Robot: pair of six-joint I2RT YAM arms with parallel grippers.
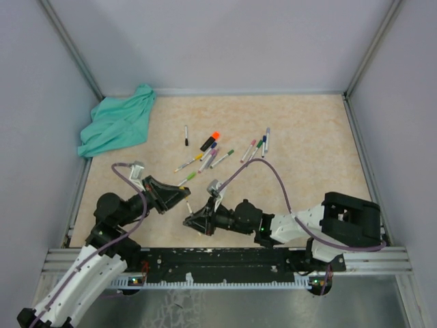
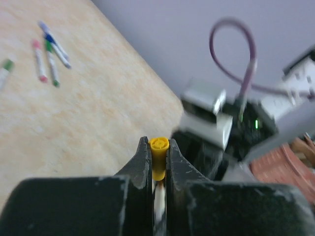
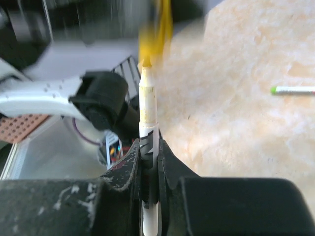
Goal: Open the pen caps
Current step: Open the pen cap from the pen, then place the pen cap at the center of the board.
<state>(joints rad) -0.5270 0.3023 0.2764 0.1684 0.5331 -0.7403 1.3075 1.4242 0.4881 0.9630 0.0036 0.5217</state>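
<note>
1. At far left, a crumpled teal cloth (image 1: 116,123) lies on the worktop (image 1: 307,178).
2. The left claw (image 2: 158,142) is clamped on a yellow pen cap (image 2: 158,156), near the worktop's front.
3. Just beside it, the right claw (image 3: 149,145) is closed around a white pen barrel (image 3: 147,103), whose yellow tip is bare.
4. Other pens (image 1: 213,154) lie scattered mid-worktop, extending rightward.

Teal cloth (image 1: 116,123) — far-left on table (image 1: 314,178)
</note>
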